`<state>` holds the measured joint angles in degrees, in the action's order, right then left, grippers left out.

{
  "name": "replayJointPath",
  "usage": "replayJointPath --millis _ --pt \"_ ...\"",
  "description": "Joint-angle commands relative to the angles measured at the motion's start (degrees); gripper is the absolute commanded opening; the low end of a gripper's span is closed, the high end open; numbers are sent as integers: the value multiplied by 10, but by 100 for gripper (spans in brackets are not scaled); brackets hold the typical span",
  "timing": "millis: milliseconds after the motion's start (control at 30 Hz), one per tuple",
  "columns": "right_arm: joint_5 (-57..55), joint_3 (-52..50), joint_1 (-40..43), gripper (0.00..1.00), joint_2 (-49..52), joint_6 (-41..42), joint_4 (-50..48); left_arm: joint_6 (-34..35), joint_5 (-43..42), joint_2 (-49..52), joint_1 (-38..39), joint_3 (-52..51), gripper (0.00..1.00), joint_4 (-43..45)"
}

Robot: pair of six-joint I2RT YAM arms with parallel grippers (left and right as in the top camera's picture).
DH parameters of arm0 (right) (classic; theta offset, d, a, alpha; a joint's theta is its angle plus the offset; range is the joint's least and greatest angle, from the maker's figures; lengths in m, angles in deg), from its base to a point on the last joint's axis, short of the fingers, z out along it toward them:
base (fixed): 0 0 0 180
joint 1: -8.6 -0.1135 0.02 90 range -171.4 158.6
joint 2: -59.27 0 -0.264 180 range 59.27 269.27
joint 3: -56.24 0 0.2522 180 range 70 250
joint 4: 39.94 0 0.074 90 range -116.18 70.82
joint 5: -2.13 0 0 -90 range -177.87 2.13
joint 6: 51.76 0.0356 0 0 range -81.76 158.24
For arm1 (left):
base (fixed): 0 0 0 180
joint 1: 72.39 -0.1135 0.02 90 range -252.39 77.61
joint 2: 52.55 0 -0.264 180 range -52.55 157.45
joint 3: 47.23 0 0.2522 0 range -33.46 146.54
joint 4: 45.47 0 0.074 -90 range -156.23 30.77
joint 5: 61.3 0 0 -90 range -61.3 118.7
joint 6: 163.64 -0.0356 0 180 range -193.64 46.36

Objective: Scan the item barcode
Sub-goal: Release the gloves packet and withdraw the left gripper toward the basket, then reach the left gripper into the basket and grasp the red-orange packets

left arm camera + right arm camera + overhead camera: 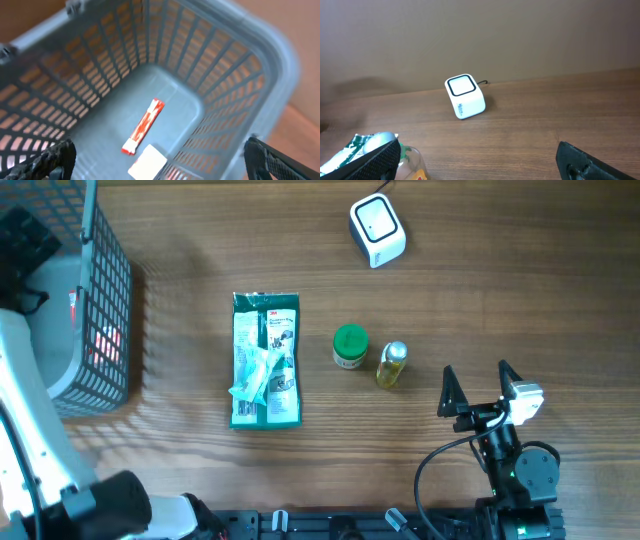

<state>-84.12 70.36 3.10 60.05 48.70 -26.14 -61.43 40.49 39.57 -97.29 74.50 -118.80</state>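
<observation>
**A:** Where is the item?

**B:** The bottle (391,364) lies on the tabletop (540,290), right of centre in the overhead view. It is just left of my right tool (480,388), which stands wide and empty. Its long axis runs nearly up the frame, silver cap toward the top.

**A:** And the other arm?

**B:** My left tool (160,150), also wide, hangs over the basket (100,300) at far left. The scanner (377,230) sits upper right of centre, so I judge my right arm nearer.

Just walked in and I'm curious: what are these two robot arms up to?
Nothing is held yet. The right gripper is open beside a small yellow bottle, a green-lidded jar and a green packet. The left gripper hangs open over a grey basket holding a red-and-white sachet and a white item. The white scanner sits untouched farther back.
</observation>
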Motion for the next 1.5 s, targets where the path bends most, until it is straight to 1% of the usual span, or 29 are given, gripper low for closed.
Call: replayJointPath --millis 0,67,167,200,233,400,533,700,833,1067,1300,1367,1400,1433,1467 --pt "-8 -1 -2 100 -3 4 -2 -31 -15 44 -13 -3 100 -29" --pt "-8 -1 -2 100 -3 4 -2 -33 -15 65 -20 -3 100 -45" --pt "-8 -1 -2 100 -3 4 -2 -74 -17 104 -33 -3 97 -72" --pt "-8 -1 -2 100 -3 4 -2 -76 -17 115 -38 -3 97 -76" --pt "-8 -1 -2 100 -3 4 -2 -78 -21 125 -44 -3 100 -80" --pt "-8 -1 -2 100 -3 4 -2 -153 -104 165 -71 -4 100 -83" --pt "-8 -1 -2 100 -3 4 -2 -167 -111 192 -81 -4 100 -84" --pt "-8 -1 -2 100 -3 4 -2 -228 -160 246 -94 -4 99 -89" --pt "-8 -1 -2 100 -3 4 -2 -261 -181 288 -96 -4 99 -89" --pt "-8 -1 -2 100 -3 4 -2 -285 -193 365 -96 -5 100 -94" --pt "-8 -1 -2 100 -3 4 -2 -300 -192 410 -97 -5 100 -92" --pt "-8 -1 -2 100 -3 4 -2 -298 -192 414 -97 -5 95 -85" --pt "-8 -1 -2 100 -3 4 -2 -298 -192 414 -98 -5 85 -77" --pt "-8 -1 -2 100 -3 4 -2 -298 -192 411 -101 -5 77 -70" --pt "-8 -1 -2 100 -3 4 -2 -295 -192 409 -103 -4 75 -66"
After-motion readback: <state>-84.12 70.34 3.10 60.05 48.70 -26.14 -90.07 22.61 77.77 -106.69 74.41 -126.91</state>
